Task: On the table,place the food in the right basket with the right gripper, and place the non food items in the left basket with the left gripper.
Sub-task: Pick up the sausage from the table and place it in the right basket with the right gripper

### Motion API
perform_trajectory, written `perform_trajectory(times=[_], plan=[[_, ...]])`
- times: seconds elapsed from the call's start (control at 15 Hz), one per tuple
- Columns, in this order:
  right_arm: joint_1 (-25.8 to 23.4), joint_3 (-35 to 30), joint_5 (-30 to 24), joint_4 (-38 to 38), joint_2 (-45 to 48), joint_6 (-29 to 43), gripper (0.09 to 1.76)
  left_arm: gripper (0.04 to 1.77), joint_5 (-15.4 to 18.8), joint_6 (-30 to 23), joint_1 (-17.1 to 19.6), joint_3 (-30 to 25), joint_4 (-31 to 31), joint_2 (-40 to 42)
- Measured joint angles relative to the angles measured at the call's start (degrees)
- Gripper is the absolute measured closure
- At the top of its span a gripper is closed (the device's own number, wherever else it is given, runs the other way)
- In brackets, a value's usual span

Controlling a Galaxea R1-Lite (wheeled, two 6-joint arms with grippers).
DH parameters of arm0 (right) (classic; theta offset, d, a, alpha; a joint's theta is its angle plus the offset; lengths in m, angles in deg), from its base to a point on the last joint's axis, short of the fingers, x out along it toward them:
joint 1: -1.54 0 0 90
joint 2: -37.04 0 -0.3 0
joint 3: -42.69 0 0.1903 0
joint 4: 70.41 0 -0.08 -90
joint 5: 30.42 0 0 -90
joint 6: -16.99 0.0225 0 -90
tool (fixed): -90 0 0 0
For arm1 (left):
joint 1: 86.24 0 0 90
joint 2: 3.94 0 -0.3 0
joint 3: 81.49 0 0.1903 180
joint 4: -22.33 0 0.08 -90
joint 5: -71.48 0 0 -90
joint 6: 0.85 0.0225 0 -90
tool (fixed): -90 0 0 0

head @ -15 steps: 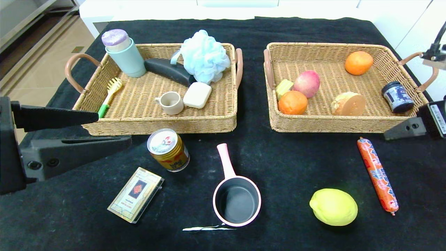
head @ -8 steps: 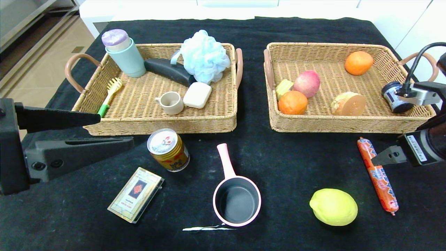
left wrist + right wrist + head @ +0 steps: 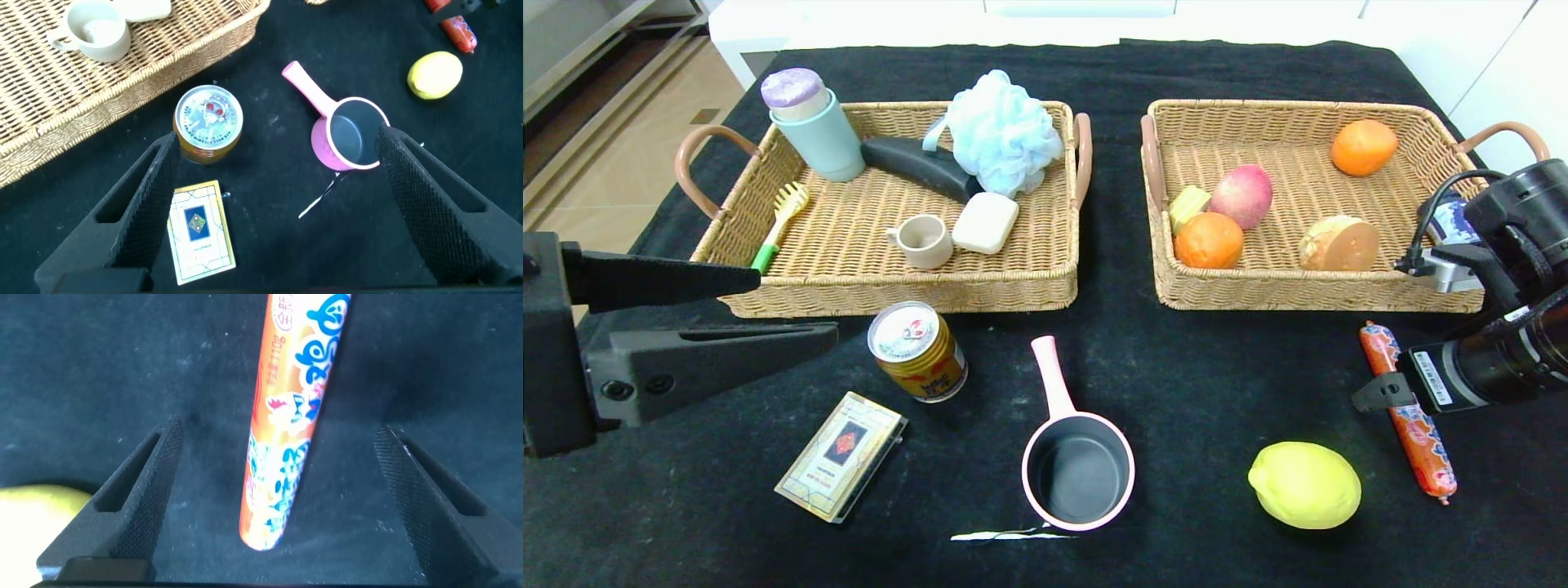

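Down at the right front of the table [image 3: 1217, 367], the right gripper [image 3: 278, 482] hung low over the sausage stick [image 3: 1409, 412], its two fingers spread wide with the stick lying between them, untouched on the black cloth. The lemon [image 3: 1304, 484] sat just beside it, toward the middle of the table. Off to the left, the left gripper [image 3: 796, 306] hovered with its fingers released and empty, near the front rim of the left basket [image 3: 890, 294]. Beneath and just beyond it stood the gold can [image 3: 917, 351], with the flat card box [image 3: 841, 455] lying nearer the table's front edge and the pink saucepan [image 3: 1078, 469] at the middle front. The tan bread bun rested inside the right basket [image 3: 1307, 294], close to its front wall.
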State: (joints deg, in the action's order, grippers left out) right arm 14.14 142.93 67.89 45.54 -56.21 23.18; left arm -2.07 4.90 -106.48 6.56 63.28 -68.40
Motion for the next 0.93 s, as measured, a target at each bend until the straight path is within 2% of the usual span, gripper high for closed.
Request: perform_trajectory(times=[0.4, 0.47, 0.67, 0.93], plan=[[-0.1, -1.0, -0.1, 1.7, -1.3, 0.2, 0.15, 0.09, 0.0, 0.0, 0.0, 0.0, 0.0, -0.1], [-0.1, -1.3, -0.2, 2.2, -1.4, 0.2, 0.22, 0.09, 0.0, 0.0, 0.0, 0.0, 0.0, -0.1], [-0.1, -1.5, -0.3, 2.3, -1.5, 0.2, 0.71, 0.09, 0.0, 0.0, -0.1, 0.0, 0.0, -0.1], [-0.1, -1.4, -0.2, 2.3, -1.6, 0.2, 1.19, 0.09, 0.0, 0.0, 0.0, 0.0, 0.0, -0.1]])
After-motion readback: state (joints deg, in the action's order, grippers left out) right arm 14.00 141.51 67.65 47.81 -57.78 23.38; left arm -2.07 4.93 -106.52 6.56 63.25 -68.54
